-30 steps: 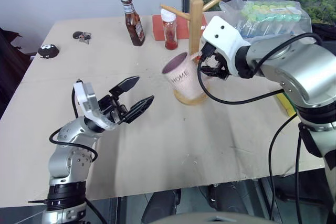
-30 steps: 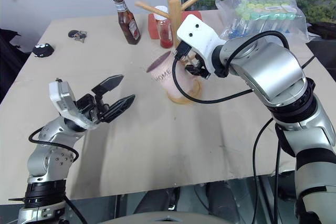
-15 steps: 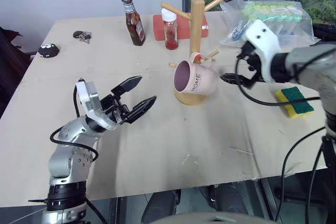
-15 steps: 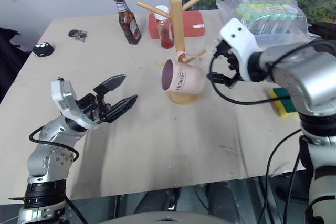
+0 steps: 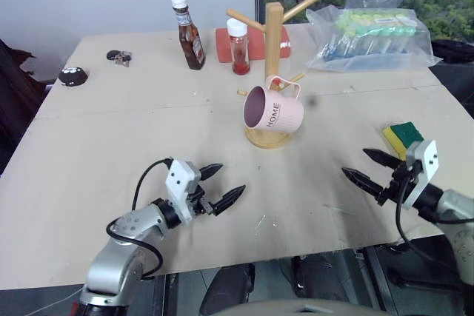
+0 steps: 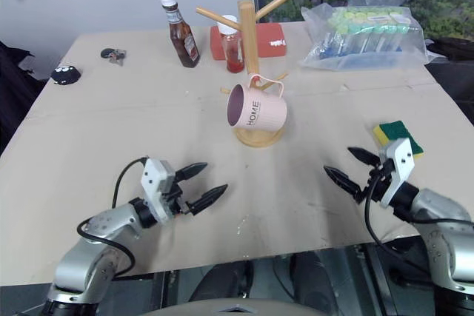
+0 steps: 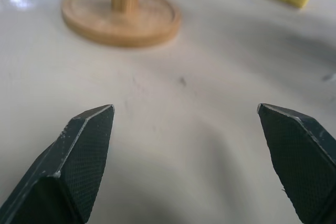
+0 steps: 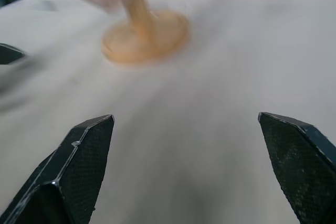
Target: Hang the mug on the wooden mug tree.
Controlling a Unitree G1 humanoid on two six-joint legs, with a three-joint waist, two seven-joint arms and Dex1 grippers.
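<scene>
The pale pink ceramic mug [image 5: 272,112] with dark "HOME" lettering hangs by its loop handle on a low peg of the light wooden mug tree [image 5: 274,31], its purple-pink mouth tipped sideways and its body just above the tree's round disc base. Neither claw touches it. The left claw [image 5: 220,186] sits low over the near part of the pale tabletop [image 5: 111,138] with its two black fingers spread wide and nothing between them. The right claw [image 5: 371,170] is likewise spread wide and empty, near the tabletop's edge beside a yellow and green sponge [image 5: 404,137], well apart from the tree. Judging from this, the hanging itself looks done; what seems left is only to confirm the mug sits steady on its peg
</scene>
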